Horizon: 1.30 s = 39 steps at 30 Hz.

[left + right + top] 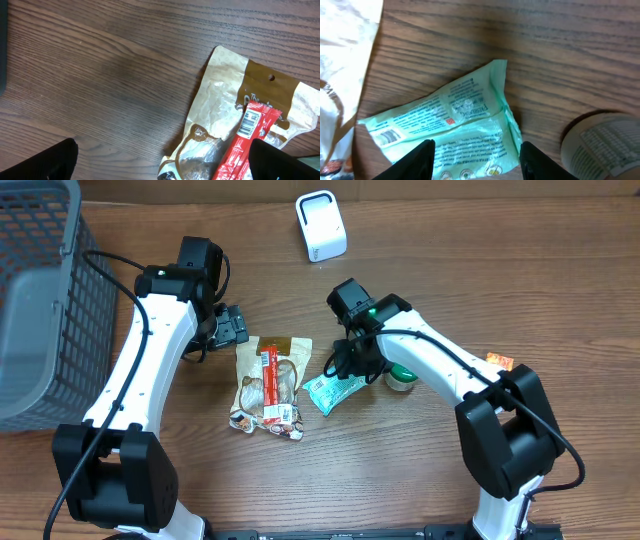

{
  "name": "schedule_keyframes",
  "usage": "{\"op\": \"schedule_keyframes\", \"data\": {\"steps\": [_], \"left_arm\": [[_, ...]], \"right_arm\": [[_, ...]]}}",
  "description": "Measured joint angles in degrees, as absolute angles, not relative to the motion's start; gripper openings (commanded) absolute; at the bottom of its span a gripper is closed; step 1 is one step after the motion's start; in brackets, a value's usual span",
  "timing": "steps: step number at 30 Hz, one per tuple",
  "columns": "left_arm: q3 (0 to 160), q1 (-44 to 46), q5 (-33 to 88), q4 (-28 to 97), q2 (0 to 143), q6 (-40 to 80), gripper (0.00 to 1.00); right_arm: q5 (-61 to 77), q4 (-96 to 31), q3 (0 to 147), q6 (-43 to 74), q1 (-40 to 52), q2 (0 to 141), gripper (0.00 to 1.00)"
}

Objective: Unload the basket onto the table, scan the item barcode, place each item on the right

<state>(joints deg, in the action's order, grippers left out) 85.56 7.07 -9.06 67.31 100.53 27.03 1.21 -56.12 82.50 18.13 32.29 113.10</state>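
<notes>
A white barcode scanner (pixel 321 225) stands at the back of the table. A pale green packet (pixel 333 390) lies flat on the wood, printed side up. My right gripper (pixel 350 362) hovers over it; in the right wrist view the green packet (pixel 455 125) lies between and under the spread fingers (pixel 417 160), and the gripper (pixel 477 162) is open. My left gripper (pixel 235 328) is wide open beside a tan snack bag (pixel 270 385). A red stick pack (pixel 245 145) lies on the bag (pixel 220 95), its barcode (pixel 248 122) facing up. The left gripper (pixel 160 167) holds nothing.
A grey mesh basket (pixel 40 300) fills the left edge. A small round container (pixel 401 375) sits just right of the green packet, also seen as the container (pixel 605 145) in the right wrist view. An orange item (pixel 499 361) lies farther right.
</notes>
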Motion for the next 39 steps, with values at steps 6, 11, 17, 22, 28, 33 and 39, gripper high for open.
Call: {"op": "schedule_keyframes", "data": {"steps": [6,11,17,22,28,33,39], "left_arm": [[85.56,7.07,-9.06,67.31,100.53,27.03,1.0],[85.56,7.07,-9.06,67.31,100.53,27.05,1.0],[85.56,7.07,-9.06,67.31,100.53,27.05,1.0],[85.56,7.07,-9.06,67.31,100.53,27.03,1.0],[85.56,7.07,-9.06,67.31,100.53,27.03,1.0],[85.56,7.07,-9.08,67.31,100.53,27.03,0.99],[85.56,7.07,-9.06,67.31,100.53,27.05,1.0]], "right_arm": [[0.49,-55.9,82.41,17.91,32.36,115.24,0.5],[0.05,-53.91,80.75,17.96,32.4,115.59,0.45],[0.73,-53.01,80.18,18.0,32.38,115.46,0.46],[1.04,-53.56,80.49,18.0,32.38,115.46,0.47],[0.25,-59.51,84.88,17.98,32.4,115.83,0.48],[-2.33,-62.48,86.67,17.98,32.4,115.83,0.49],[-8.51,-66.98,86.67,18.94,32.27,115.9,0.51]]}}
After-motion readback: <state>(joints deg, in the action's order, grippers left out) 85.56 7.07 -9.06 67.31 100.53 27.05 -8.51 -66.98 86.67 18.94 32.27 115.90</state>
